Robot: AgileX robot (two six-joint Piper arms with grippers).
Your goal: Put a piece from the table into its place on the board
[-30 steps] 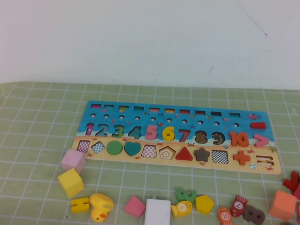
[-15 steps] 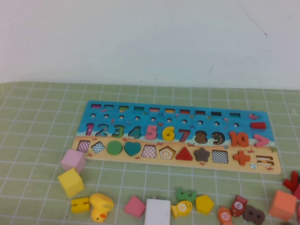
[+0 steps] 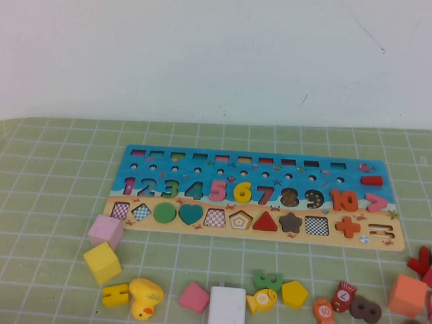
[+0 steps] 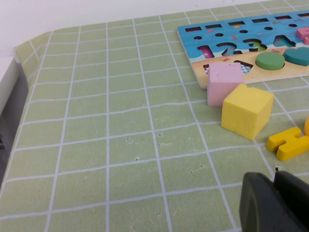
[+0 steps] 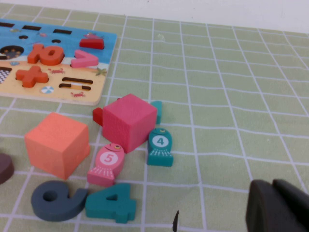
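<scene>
The yellow 6 [image 3: 242,192] sits in its slot on the board [image 3: 159,156], so the task looks done. Left gripper [image 4: 275,203] and right gripper [image 5: 280,207] hang low over the worktop [image 3: 49,198], parked; fingers together.

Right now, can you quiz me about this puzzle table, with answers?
1. True or false: the yellow 6 already sits in the board.
2. Which block lies nearest the board? A) pink cube B) orange cube C) white block
3. Fill in: the left gripper is over the mat by the yellow cube; the right gripper is by the teal numeral ___.
Key: 1 true; 2 A; 3 teal 4.
</scene>
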